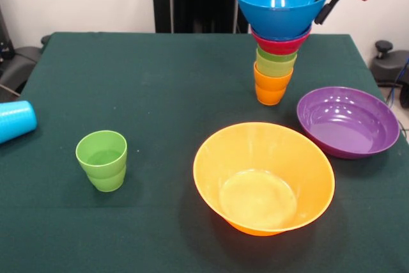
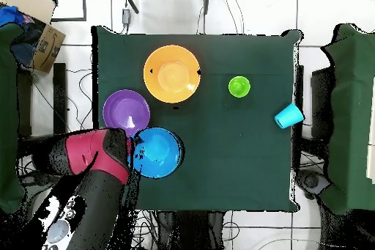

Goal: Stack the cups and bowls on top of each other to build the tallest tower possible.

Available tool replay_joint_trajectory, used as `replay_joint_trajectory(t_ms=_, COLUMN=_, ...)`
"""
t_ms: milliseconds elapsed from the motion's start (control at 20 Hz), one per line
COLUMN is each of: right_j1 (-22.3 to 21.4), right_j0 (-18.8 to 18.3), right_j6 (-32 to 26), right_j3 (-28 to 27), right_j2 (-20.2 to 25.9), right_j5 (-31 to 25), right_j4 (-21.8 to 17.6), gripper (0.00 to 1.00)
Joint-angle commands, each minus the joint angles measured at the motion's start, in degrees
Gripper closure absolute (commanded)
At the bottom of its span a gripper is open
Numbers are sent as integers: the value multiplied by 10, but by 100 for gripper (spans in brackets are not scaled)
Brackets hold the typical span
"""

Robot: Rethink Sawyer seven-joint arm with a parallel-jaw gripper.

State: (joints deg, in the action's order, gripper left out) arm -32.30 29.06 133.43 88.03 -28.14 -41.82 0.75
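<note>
The tower (image 1: pixel 275 55) stands at the table's back, right of centre, in the front view: an orange cup (image 1: pixel 271 87) lowest, a yellowish cup and a lime green cup (image 1: pixel 277 55) nested above, then a red bowl (image 1: pixel 281 45) and a blue bowl (image 1: pixel 280 4) on top. My gripper (image 1: pixel 324 3) comes in from the upper right. Its black fingers straddle the blue bowl's right rim, one inside and one outside. In the overhead view the gripper (image 2: pixel 132 152) is at the left rim of the blue bowl (image 2: pixel 158 152).
A large orange bowl (image 1: pixel 264 178) (image 2: pixel 172 73) sits at the front. A purple bowl (image 1: pixel 348 121) (image 2: pixel 126 110) is right of it, near the tower. A green stepped cup (image 1: pixel 102 160) (image 2: pixel 239 86) stands alone. A light blue cup (image 1: pixel 14 121) (image 2: pixel 288 116) lies at the table's edge.
</note>
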Motion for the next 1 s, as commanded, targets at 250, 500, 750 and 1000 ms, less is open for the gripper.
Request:
replay_joint_trajectory(t_ms=250, right_j1=10, right_j0=8, right_j6=124, right_j3=-6, right_j2=19, right_j5=14, right_j4=26, gripper=100)
replay_joint_trajectory(t_ms=500, right_j1=12, right_j0=13, right_j6=124, right_j3=-4, right_j2=12, right_j5=6, right_j4=29, gripper=100)
replay_joint_trajectory(t_ms=750, right_j1=13, right_j0=17, right_j6=123, right_j3=-1, right_j2=9, right_j5=3, right_j4=36, gripper=100)
replay_joint_trajectory(t_ms=1000, right_j1=14, right_j0=20, right_j6=123, right_j3=2, right_j2=5, right_j5=-2, right_j4=44, gripper=100)
